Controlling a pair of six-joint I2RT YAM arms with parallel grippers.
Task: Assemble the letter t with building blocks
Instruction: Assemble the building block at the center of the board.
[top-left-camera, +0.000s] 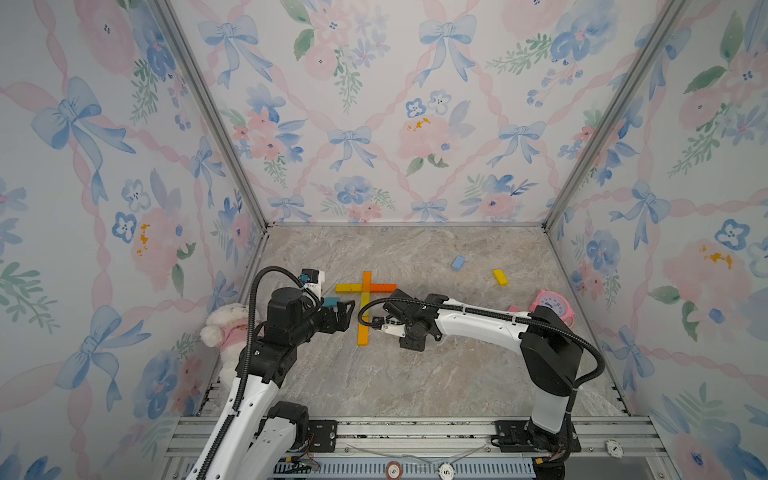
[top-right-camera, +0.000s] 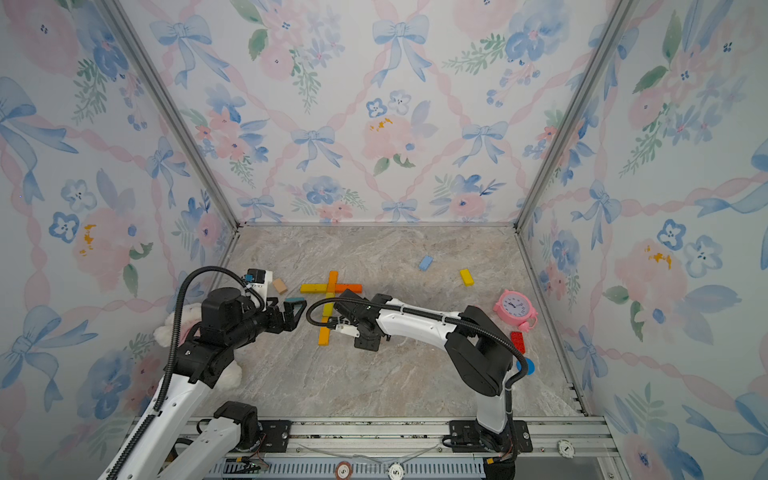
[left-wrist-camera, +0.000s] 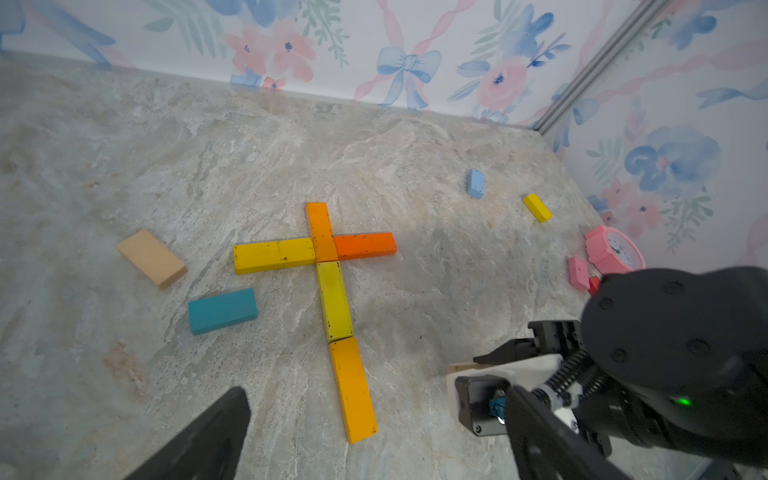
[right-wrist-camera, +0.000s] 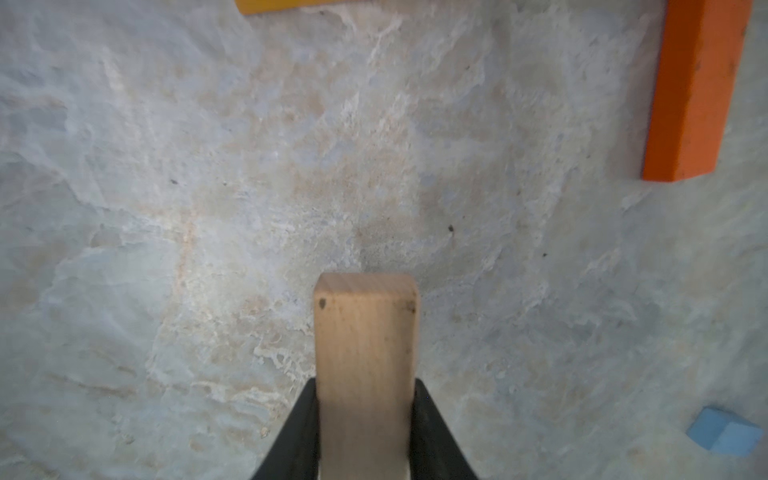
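Note:
Five blocks lie flat as a cross: an orange top, yellow left bar, orange-red right bar, yellow-green stem and orange foot. My right gripper is shut on a bare wood block, held just right of the foot; its edge shows in the left wrist view. My left gripper hangs wide open and empty left of the stem, above a teal block.
Loose blocks: tan, light blue, yellow, pink, red. A pink alarm clock and blue disc sit at the right wall, a plush toy at the left.

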